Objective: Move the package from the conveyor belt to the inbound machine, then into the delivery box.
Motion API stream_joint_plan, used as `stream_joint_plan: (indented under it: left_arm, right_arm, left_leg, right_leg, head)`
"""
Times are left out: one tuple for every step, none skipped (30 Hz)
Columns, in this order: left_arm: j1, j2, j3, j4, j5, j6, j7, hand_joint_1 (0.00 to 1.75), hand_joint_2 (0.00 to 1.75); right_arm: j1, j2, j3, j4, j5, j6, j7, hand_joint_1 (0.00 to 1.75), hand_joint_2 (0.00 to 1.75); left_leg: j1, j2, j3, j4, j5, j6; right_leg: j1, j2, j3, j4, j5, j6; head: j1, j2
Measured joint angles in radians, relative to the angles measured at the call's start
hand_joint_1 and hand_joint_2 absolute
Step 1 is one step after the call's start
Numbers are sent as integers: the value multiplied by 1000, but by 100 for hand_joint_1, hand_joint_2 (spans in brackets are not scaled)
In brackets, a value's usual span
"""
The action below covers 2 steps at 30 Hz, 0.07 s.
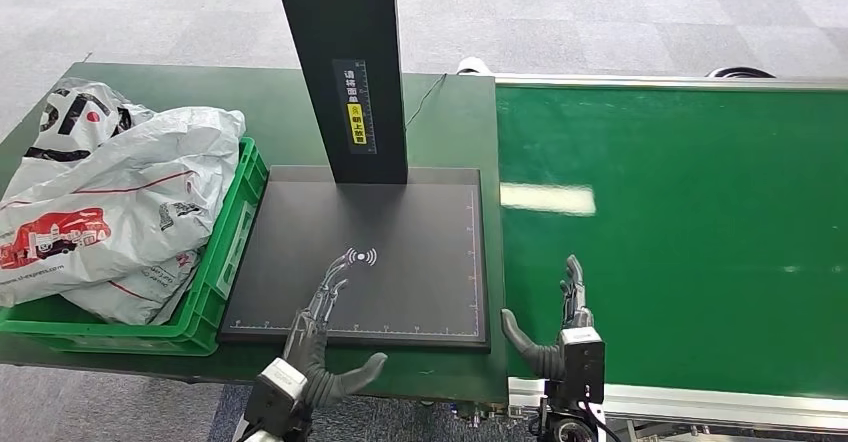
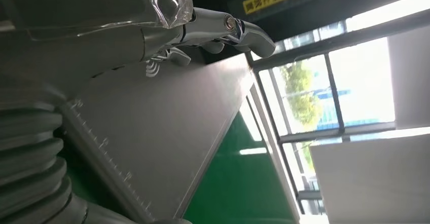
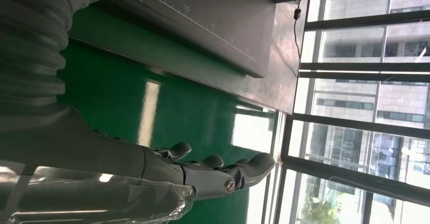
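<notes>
Hovering empty, fingers spread: left hand over inbound machine plate's near edge, right hand just beside it over conveyor belt.

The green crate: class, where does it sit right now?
In the head view, the green crate sits at the left, against the left edge of the black scanner platform, filled with white plastic packages.

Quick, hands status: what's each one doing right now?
Left hand: open, holding nothing, fingers stretched over the scanner plate.
Right hand: open, holding nothing, at the conveyor belt edge.
</notes>
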Motion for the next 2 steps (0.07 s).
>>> stream_joint_plan:
  left_arm:
    - [5, -3, 1, 3, -8, -4, 2, 0, 175]
    - [7, -4, 1, 5, -12, -5, 3, 0, 175]
  right_arm:
    - [6, 4, 4, -9, -1, 3, -3, 0, 175]
    - [9, 6, 6, -13, -2, 4, -4, 0, 175]
  left_leg:
    - [0, 0, 0, 0, 0, 0]
    - [0, 0, 0, 0, 0, 0]
  right_leg:
    - [0, 0, 0, 0, 0, 0]
    - [0, 0, 0, 0, 0, 0]
  head:
    - [0, 0]
    - [0, 0]
